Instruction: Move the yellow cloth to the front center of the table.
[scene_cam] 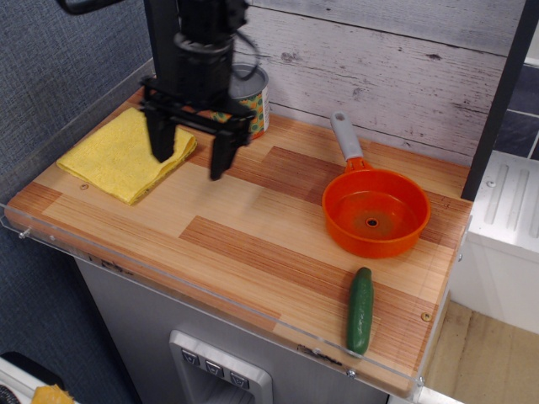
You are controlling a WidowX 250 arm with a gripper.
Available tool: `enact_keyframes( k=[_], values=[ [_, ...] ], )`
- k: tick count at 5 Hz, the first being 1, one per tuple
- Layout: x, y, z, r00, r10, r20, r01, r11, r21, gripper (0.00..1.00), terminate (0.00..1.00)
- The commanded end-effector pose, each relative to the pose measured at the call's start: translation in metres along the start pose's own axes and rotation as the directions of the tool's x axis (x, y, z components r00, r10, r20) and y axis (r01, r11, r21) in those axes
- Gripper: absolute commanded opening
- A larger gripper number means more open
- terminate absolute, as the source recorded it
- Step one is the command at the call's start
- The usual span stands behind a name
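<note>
Wood-plank table with yellow cloth, patterned can, orange pan, green cucumber.

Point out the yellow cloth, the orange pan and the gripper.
yellow cloth [114,156]: observation.image view, middle of its visible top face.
orange pan [376,220]: observation.image view, inner floor of the bowl.
gripper [190,156]: observation.image view, midway between the two open fingertips.

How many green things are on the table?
1: a long green cucumber-shaped toy lying at the front right of the wood-plank table, just in front of the round orange plastic pan. None seem hidden.
</note>
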State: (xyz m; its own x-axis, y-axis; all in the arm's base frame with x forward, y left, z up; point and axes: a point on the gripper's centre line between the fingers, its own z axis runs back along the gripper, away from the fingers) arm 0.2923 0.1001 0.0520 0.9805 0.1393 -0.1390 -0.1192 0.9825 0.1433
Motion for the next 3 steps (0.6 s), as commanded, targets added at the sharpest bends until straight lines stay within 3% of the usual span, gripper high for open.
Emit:
enact_keyframes(
  k=[1,2,3],
  values=[
    [0.005,0.058,0.002,0.996,-0.002,0.088,0.000,1.000,0.026,1.00,0.00],
    [0.013,0.077,-0.006,0.996,-0.009,0.093,0.008,1.000,0.014,0.00,0.00],
    [0.026,0.094,-0.011,0.992,-0.021,0.125,0.017,0.999,0.034,0.00,0.00]
  ],
)
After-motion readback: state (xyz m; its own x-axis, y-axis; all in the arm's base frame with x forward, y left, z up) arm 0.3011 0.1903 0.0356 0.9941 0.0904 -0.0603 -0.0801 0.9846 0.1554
